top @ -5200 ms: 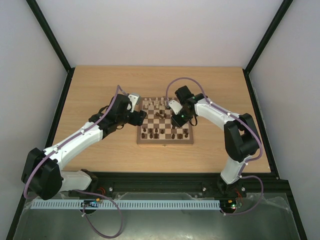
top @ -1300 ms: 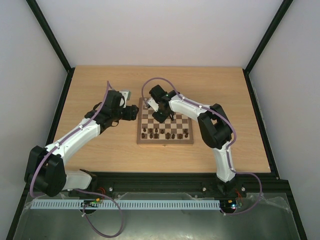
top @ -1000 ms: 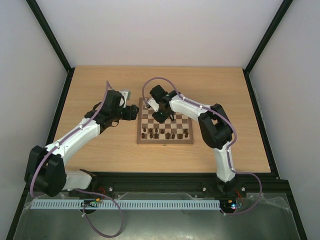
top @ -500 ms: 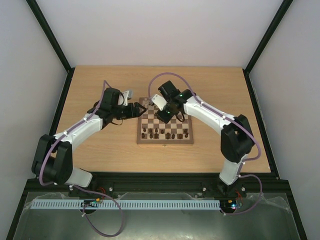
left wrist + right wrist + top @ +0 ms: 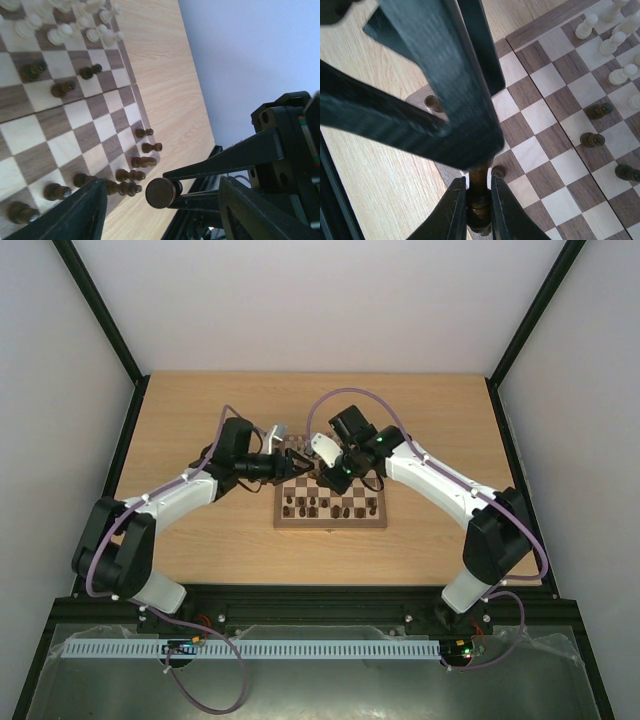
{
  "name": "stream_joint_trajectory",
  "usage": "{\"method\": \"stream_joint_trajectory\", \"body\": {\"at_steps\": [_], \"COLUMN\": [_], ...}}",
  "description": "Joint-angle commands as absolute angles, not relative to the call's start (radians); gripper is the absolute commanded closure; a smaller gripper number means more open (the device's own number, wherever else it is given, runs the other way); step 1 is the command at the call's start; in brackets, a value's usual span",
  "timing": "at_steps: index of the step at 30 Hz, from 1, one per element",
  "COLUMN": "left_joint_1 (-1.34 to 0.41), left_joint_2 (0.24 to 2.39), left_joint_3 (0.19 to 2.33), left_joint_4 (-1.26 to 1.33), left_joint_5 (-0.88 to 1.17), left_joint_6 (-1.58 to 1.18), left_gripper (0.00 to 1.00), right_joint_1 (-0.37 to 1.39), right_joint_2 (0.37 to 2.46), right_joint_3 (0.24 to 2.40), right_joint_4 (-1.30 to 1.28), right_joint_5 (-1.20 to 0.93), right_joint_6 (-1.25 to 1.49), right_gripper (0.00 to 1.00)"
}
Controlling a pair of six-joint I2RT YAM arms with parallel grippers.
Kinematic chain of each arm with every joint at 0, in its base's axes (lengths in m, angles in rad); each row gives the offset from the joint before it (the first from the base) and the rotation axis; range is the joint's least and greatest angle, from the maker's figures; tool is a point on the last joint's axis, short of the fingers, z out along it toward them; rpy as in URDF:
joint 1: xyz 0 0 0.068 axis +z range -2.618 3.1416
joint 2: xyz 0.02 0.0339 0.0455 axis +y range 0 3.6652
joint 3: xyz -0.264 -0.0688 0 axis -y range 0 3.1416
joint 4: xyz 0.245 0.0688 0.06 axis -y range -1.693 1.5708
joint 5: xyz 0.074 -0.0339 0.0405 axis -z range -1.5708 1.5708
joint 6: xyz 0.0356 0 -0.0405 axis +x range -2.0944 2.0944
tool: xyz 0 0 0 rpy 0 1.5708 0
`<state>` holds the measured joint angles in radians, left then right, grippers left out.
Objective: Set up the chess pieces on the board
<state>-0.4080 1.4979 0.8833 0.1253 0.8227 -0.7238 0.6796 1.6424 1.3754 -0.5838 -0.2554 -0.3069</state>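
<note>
The board (image 5: 378, 522) lies at the table's middle. Cream chess pieces (image 5: 60, 30) fill its far rows and dark ones (image 5: 330, 506) stand along the near row. Three dark pieces (image 5: 62, 89) stand mid-board. My right gripper (image 5: 477, 182) is shut on a dark brown piece (image 5: 479, 200), held lying sideways above the board's left part. Its round base (image 5: 161, 193) faces the left wrist camera. My left gripper (image 5: 161, 181) is open, one finger (image 5: 80, 210) on each side of that base, with gaps. In the top view the grippers meet, left (image 5: 296, 462) and right (image 5: 312, 470).
Bare wooden tabletop (image 5: 200, 410) surrounds the board. Black frame posts (image 5: 100, 310) and pale walls close in the table on the left, right and back. The arms' bases sit on the black rail (image 5: 320, 600) at the near edge.
My right gripper has carried the dark piece slightly right and nearer. My left arm has swung right to meet it, and its jaws have narrowed around the piece.
</note>
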Motion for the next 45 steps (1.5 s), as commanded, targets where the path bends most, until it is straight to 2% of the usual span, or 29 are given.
{"method": "stream_joint_trajectory", "body": {"at_steps": [1, 7, 19, 21, 25, 27, 30, 33, 37, 40, 45], "left_joint_1": [-0.431, -0.45, -0.468, -0.468, -0.466, -0.466, -0.466, -0.466, -0.479, -0.496, -0.539], "left_joint_2": [1.526, 1.547, 1.565, 1.558, 1.517, 1.481, 1.432, 1.383, 1.358, 1.353, 1.36], "left_joint_3": [0.872, 0.871, 0.855, 0.854, 0.852, 0.842, 0.803, 0.736, 0.672, 0.637, 0.636], "left_joint_4": [0.176, 0.193, 0.271, 0.285, 0.319, 0.354, 0.467, 0.638, 0.851, 0.987, 1.065], "left_joint_5": [0.885, 0.898, 0.94, 0.937, 0.908, 0.884, 0.838, 0.759, 0.67, 0.617, 0.553], "left_joint_6": [-0.765, -0.778, -0.83, -0.842, -0.879, -0.903, -0.977, -1.073, -1.185, -1.251, -1.272], "left_gripper": [0.45, 0.56, 0.85, 0.87, 0.87, 0.87, 0.86, 0.85, 0.84, 0.85, 0.85], "right_joint_1": [0.676, 0.676, 0.676, 0.676, 0.641, 0.586, 0.475, 0.375, 0.326, 0.326, 0.326], "right_joint_2": [1.6, 1.592, 1.581, 1.573, 1.495, 1.434, 1.374, 1.352, 1.361, 1.374, 1.407], "right_joint_3": [1.365, 1.358, 1.345, 1.348, 1.332, 1.309, 1.292, 1.278, 1.228, 1.174, 1.131], "right_joint_4": [-0.606, -0.603, -0.593, -0.598, -0.569, -0.525, -0.468, -0.412, -0.299, -0.191, -0.11], "right_joint_5": [-0.298, -0.305, -0.287, -0.291, -0.329, -0.375, -0.532, -0.724, -0.923, -1.019, -1.062], "right_joint_6": [-0.308, -0.303, -0.297, -0.293, -0.236, -0.178, -0.061, 0.077, 0.254, 0.374, 0.474], "right_gripper": [0.93, 0.93, 0.93, 0.87, 0.6, 0.52, 0.48, 0.47, 0.45, 0.38, 0.36]}}
